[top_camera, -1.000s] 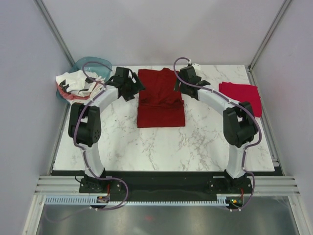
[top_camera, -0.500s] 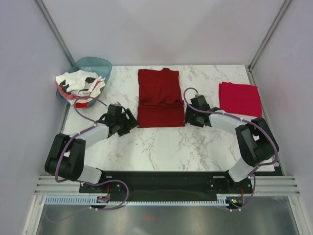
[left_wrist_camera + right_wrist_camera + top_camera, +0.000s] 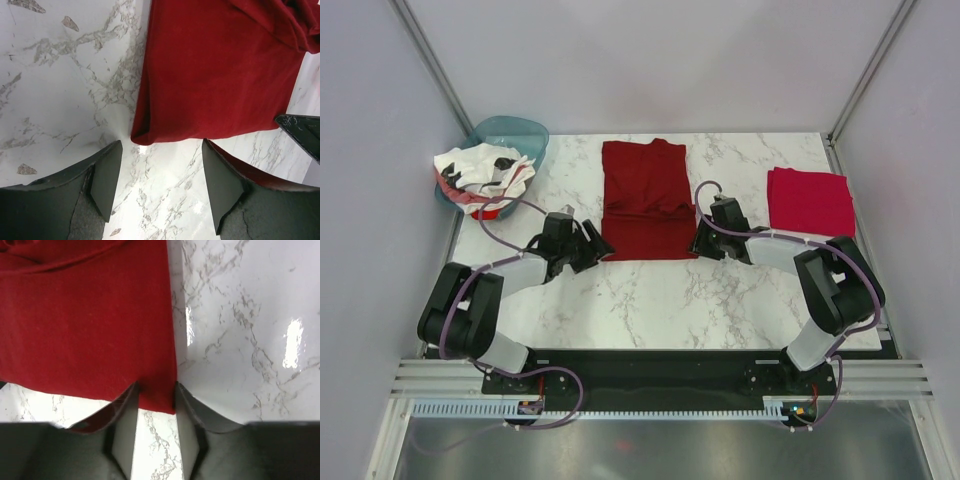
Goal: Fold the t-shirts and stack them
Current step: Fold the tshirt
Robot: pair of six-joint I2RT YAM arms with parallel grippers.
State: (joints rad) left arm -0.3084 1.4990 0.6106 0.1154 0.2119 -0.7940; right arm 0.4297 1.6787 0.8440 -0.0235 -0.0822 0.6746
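Observation:
The dark maroon t-shirt (image 3: 645,200) lies flat mid-table, its upper part folded down over itself. My left gripper (image 3: 595,250) is open at the shirt's near left corner (image 3: 142,137), which sits just ahead of the fingertips without touching them. My right gripper (image 3: 705,243) is low at the near right corner. Its jaws are narrow but apart, and the corner of cloth (image 3: 157,395) lies between the fingertips (image 3: 129,392). A folded crimson t-shirt (image 3: 810,200) rests at the right. White t-shirts (image 3: 475,170) are heaped at the far left.
A teal basin (image 3: 515,135) stands at the far left corner under the white heap. The table's left edge (image 3: 445,270) and right edge (image 3: 865,290) run close to the arms' elbows. Bare marble (image 3: 650,300) lies between the maroon shirt and the arm bases.
Both arms have come down from the shirt's middle to its near corners. Both sets of jaws have narrowed, the right more than the left.

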